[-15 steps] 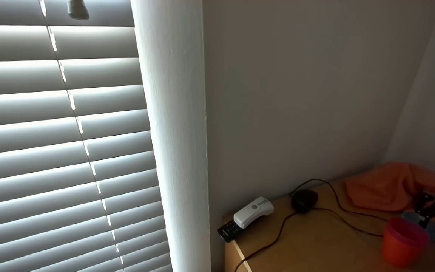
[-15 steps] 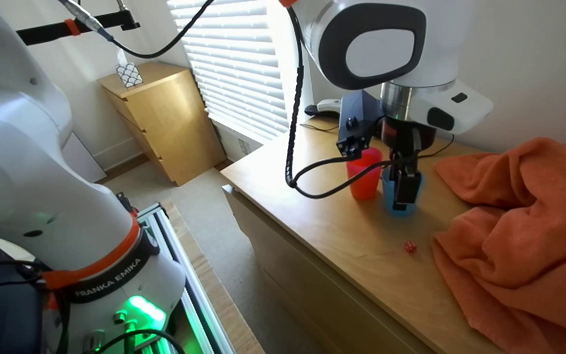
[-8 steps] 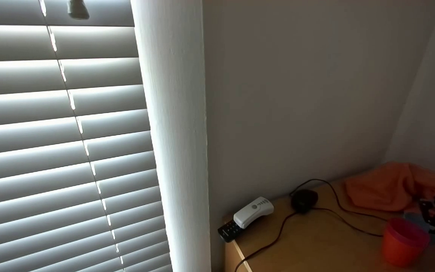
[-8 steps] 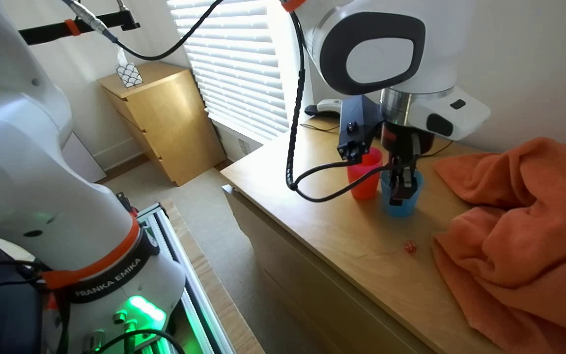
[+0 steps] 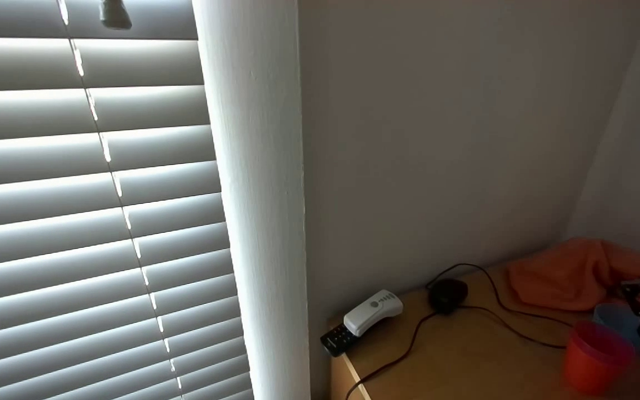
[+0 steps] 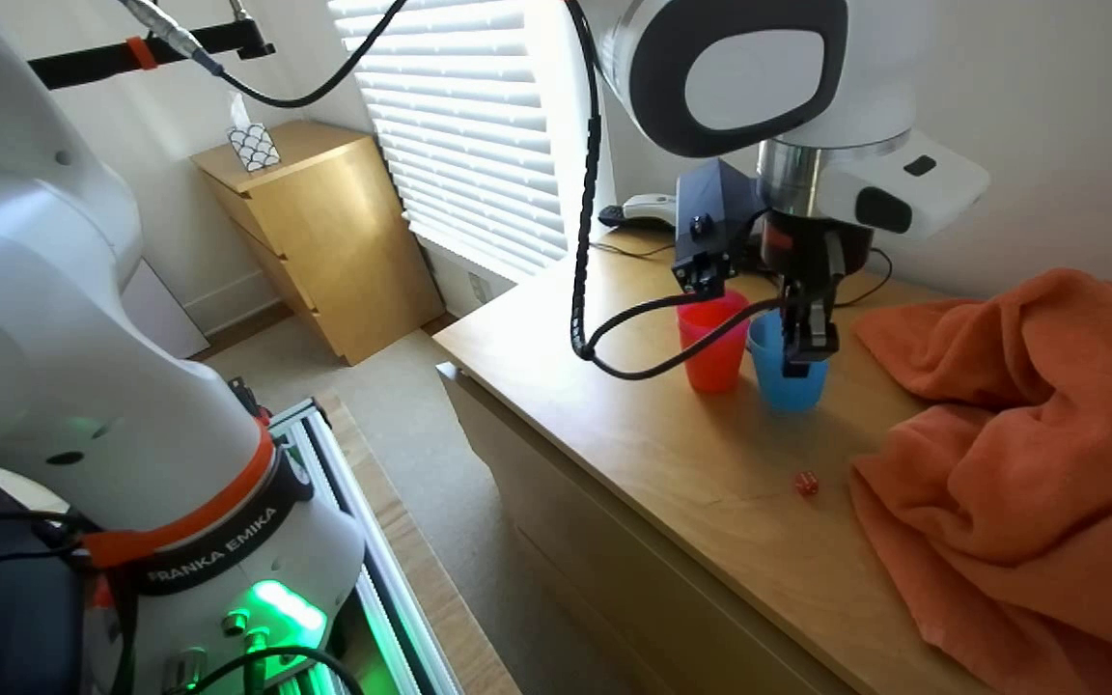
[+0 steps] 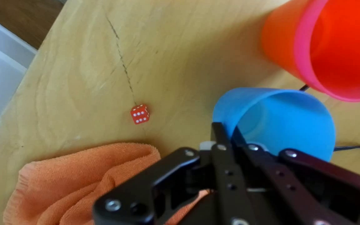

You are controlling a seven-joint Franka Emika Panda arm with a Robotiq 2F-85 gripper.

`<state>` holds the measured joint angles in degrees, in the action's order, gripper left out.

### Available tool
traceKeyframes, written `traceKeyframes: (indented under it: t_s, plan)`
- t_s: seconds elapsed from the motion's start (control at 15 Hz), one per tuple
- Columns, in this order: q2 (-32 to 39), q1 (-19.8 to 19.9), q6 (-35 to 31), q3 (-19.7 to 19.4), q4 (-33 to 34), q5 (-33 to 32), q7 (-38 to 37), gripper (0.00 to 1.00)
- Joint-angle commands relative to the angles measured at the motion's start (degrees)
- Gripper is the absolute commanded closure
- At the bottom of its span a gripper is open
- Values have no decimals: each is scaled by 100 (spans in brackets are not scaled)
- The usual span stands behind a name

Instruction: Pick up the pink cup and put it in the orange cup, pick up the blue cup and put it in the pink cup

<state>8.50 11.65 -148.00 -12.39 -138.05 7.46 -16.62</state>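
The pink cup [image 7: 303, 50] sits nested inside the orange cup [image 7: 277, 37], its rim showing above the orange wall. Both stand upright on the wooden top, seen in an exterior view as pink cup [image 6: 713, 311] and orange cup [image 6: 713, 372]. Right beside them is the blue cup [image 7: 295, 118], apart from the pair. My gripper [image 7: 227, 128] is shut on the blue cup's wall, one finger inside and one outside the rim. In an exterior view the gripper [image 6: 800, 359] covers part of the blue cup [image 6: 768, 362], which appears slightly raised.
A red die [image 7: 140, 114] lies on the wooden top. An orange towel [image 6: 1048, 434] is heaped at one side. A black cable [image 5: 498, 311] runs behind the cups toward a dark round device [image 5: 448, 294] and a white remote [image 5: 374, 312].
The jaws have gone from open to shut on the blue cup's wall. In the last half second the hand has risen, and the blue cup has come up slightly with it.
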Motion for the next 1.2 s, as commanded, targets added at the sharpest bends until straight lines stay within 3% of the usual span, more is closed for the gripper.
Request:
traceKeyframes:
  t_s: [0.0, 0.27, 0.47, 0.73, 1.13]
  plan:
    - [-834, -82, 25, -139, -405, -497, -244, 99]
    - [-1705, -52, 287, 47, -696, -1010, -332, 99]
    - [-2214, -108, 770, 284, -830, -792, -55, 99]
    - [-2397, -225, 1200, 530, -811, -644, 87, 99]
    - [-2112, -288, 1150, 613, -731, -602, 255, 99]
